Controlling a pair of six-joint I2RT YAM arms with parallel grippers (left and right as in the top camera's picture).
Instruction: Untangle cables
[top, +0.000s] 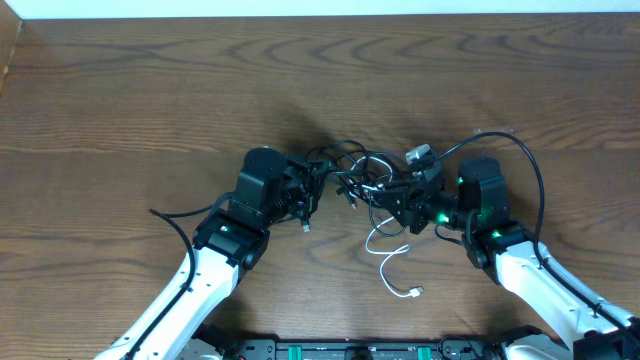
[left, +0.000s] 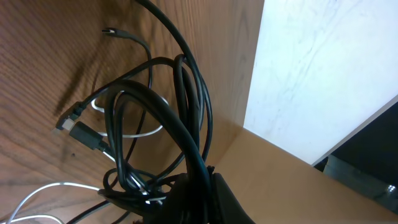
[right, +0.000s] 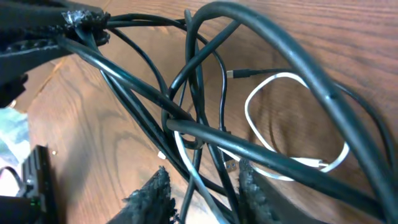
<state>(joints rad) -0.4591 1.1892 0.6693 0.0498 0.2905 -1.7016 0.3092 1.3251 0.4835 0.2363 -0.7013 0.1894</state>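
Pinching the black cables (left: 158, 124) tight, the left tool (top: 310, 192) anchors the bunch so the right tool (right: 199, 196), spread around several of them, can likely tease one free.

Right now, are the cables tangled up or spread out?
Tangled. The black cables loop through each other in one bunch; the white cable trails out.
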